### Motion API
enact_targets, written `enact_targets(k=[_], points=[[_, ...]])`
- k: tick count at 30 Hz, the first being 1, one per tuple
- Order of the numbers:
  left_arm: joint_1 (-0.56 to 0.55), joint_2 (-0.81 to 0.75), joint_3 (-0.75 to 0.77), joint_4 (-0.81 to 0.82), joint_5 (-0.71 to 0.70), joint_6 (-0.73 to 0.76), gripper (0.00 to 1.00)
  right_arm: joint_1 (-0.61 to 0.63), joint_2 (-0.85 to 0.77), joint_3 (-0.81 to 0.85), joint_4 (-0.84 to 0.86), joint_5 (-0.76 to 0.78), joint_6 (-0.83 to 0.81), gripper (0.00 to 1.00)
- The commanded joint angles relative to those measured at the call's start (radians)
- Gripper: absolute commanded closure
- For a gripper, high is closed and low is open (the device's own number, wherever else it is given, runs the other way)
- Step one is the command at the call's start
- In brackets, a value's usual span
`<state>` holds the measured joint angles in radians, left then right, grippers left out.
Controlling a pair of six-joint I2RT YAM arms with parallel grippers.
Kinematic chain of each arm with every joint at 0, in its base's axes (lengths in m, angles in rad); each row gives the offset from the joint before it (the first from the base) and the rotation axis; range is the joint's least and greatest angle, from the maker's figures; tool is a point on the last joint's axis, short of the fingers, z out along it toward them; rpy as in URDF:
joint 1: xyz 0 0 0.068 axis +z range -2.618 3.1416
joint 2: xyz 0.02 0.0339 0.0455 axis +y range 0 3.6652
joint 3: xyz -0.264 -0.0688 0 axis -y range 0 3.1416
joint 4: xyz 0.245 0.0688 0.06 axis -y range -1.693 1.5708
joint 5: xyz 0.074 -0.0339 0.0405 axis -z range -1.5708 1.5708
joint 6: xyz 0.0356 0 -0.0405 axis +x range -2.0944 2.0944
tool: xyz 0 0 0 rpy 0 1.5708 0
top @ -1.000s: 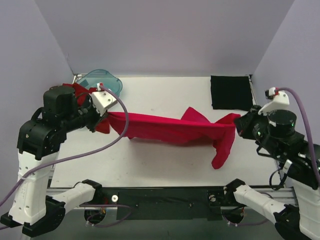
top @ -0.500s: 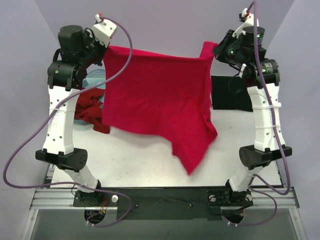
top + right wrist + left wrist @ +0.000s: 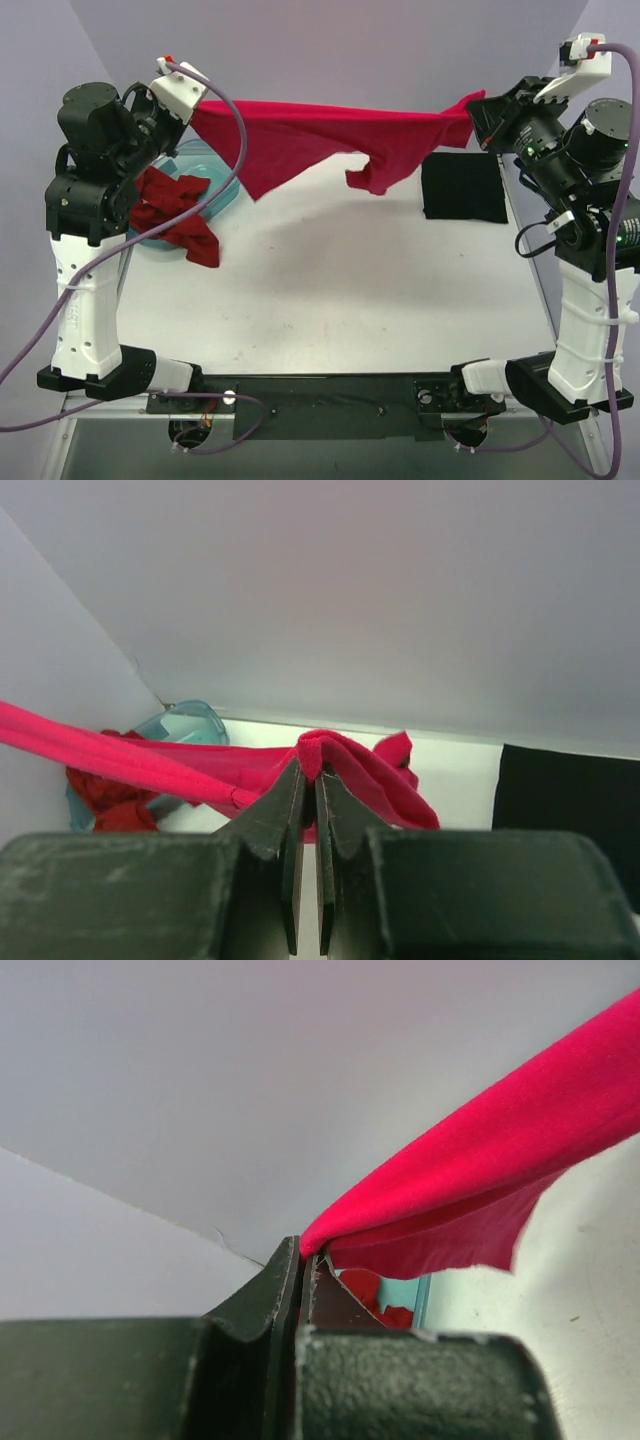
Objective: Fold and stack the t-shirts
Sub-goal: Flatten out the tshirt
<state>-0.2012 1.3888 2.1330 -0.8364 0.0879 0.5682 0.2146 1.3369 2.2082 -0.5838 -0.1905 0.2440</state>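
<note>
The crimson-pink t-shirt (image 3: 320,135) hangs stretched in the air between both grippers, above the far part of the table. My left gripper (image 3: 193,108) is shut on its left corner (image 3: 470,1180). My right gripper (image 3: 474,112) is shut on its right corner (image 3: 330,755). The shirt's loose parts droop down in the middle. The brick-red t-shirt (image 3: 175,212) lies crumpled in and over the teal tub (image 3: 215,175) at the left. The black t-shirt (image 3: 462,186) lies flat-folded at the far right of the table; it also shows in the right wrist view (image 3: 570,805).
The white table (image 3: 340,290) is boxed in by grey walls at the back and sides. The teal tub stands at the far left beside my left arm. A black rail runs along the near edge with both arm bases.
Both grippers lifted the crimson-pink shirt from the table, held it high as a hanging sheet, then moved apart and back, so it now stretches out nearly level.
</note>
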Motion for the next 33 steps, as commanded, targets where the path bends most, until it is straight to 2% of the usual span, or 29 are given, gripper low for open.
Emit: enact_targets(k=[1, 5, 11, 14, 17, 23, 27, 31, 33], points=[[0.017, 0.003, 0.152, -0.114, -0.051, 0.025, 1.0, 0.0, -0.051, 0.016, -0.045, 0.08, -0.071, 1.0], [0.014, -0.02, 0.241, -0.225, -0.005, 0.002, 1.0, 0.009, -0.132, 0.047, -0.077, 0.105, -0.095, 1.0], [0.016, -0.112, 0.222, -0.323, 0.088, -0.073, 1.0, 0.011, -0.217, 0.073, -0.172, 0.118, -0.107, 1.0], [0.017, -0.102, 0.254, -0.365, 0.093, -0.099, 1.0, 0.009, -0.213, 0.073, -0.206, 0.112, -0.089, 1.0], [0.014, -0.103, 0.187, -0.363, 0.092, -0.132, 1.0, 0.008, -0.168, 0.027, -0.203, 0.086, -0.1, 1.0], [0.017, -0.062, -0.131, -0.241, 0.099, -0.13, 1.0, 0.006, 0.128, -0.037, -0.142, 0.025, -0.136, 1.0], [0.017, 0.053, -0.269, -0.121, 0.104, -0.119, 1.0, 0.003, 0.37, -0.032, -0.044, -0.029, -0.17, 1.0], [0.017, 0.217, -0.37, 0.055, 0.098, -0.084, 1.0, 0.009, 0.658, 0.085, -0.019, -0.035, -0.192, 1.0], [0.016, 0.298, -0.4, 0.154, 0.088, -0.088, 1.0, 0.009, 0.78, 0.149, -0.016, 0.023, -0.148, 0.79]])
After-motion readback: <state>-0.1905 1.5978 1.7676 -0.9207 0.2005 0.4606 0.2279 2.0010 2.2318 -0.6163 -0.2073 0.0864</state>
